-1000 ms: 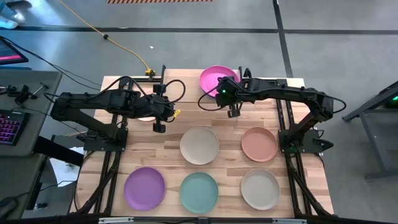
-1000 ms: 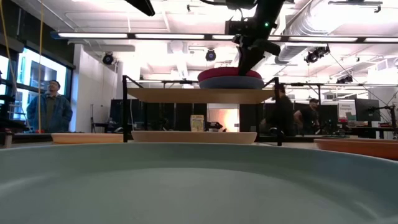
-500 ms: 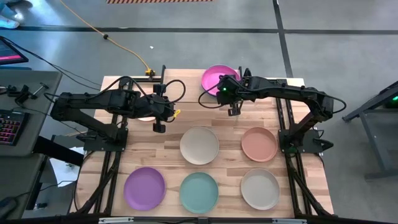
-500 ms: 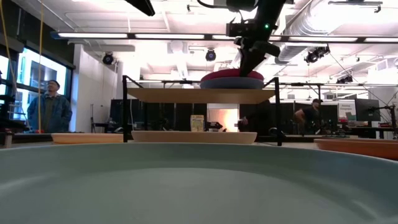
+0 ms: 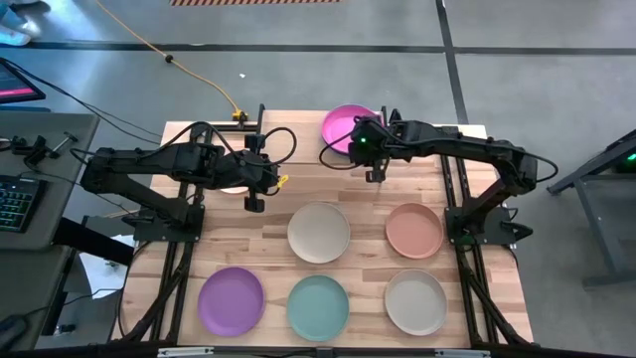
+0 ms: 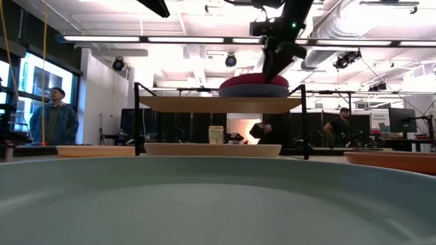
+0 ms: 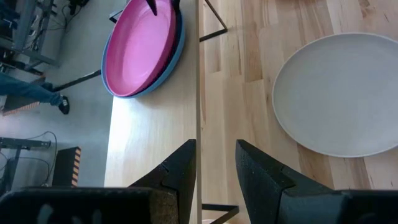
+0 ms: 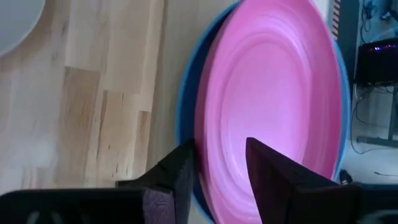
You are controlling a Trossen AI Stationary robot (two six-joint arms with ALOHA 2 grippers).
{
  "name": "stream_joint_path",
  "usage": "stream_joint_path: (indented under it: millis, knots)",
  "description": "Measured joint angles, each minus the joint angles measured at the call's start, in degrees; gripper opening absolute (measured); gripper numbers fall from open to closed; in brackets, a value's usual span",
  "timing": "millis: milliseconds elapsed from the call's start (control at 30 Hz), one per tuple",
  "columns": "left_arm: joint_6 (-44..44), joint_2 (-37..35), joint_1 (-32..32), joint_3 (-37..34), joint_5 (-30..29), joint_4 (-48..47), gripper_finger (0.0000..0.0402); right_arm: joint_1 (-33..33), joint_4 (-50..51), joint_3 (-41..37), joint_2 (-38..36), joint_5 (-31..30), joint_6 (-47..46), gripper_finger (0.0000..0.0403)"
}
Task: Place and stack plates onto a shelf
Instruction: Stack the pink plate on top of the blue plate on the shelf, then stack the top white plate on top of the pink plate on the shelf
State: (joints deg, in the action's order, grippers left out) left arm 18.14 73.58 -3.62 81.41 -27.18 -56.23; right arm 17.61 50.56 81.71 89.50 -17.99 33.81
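Shelf: shelf (image 5: 298,134) stands at the 12 o'clock edge of the table (image 5: 268,239); long axis runs 9 to 3 o'clock in the high view; board level on thin black legs in the low view.
Stack on shelf: magenta plate (image 5: 343,122) lies face up on the blue plate (image 7: 176,48), toward the 3 o'clock end of the board; blue rim shows round the magenta one in both wrist views.
Right gripper: right gripper (image 5: 374,175) hangs at the 5 o'clock rim of the stack; fingers parted, grasping nothing; the right wrist view looks past them onto the magenta plate.
Left gripper: left gripper (image 5: 252,204) hovers at the 9 o'clock half of the shelf, over its 6 o'clock edge; fingers slightly apart, empty.
Plate under left arm: a pale plate is largely hidden there; colour cannot be told.
Table, middle row: cream plate (image 5: 319,233) at centre, salmon plate (image 5: 414,230) at 3 o'clock of it.
Table, 6 o'clock row: purple plate (image 5: 232,300), teal plate (image 5: 318,307), beige plate (image 5: 415,301), left to right, well apart, all face up.
Markings: no readable writing on plates or shelf.
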Motion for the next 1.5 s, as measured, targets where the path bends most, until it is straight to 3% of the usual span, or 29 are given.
stream_joint_path:
  millis: [900, 1200, 1500]
  knots:
    - [0.0, 0.0, 0.0, 0.0, 0.0, 0.0, 0.0104, -0.4, 3.5, 2.9, -1.0, 4.7, -8.4, 0.0131]
    - [0.0, 0.0, 0.0, 0.0, 0.0, 0.0, 0.0104, -4.5, 11.6, 2.9, -1.0, 9.5, -17.5, 0.0131]
    - [0.0, 0.0, 0.0, 0.0, 0.0, 0.0, 0.0104, -12.0, 12.0, 2.9, -1.0, 12.5, -31.3, 0.0131]
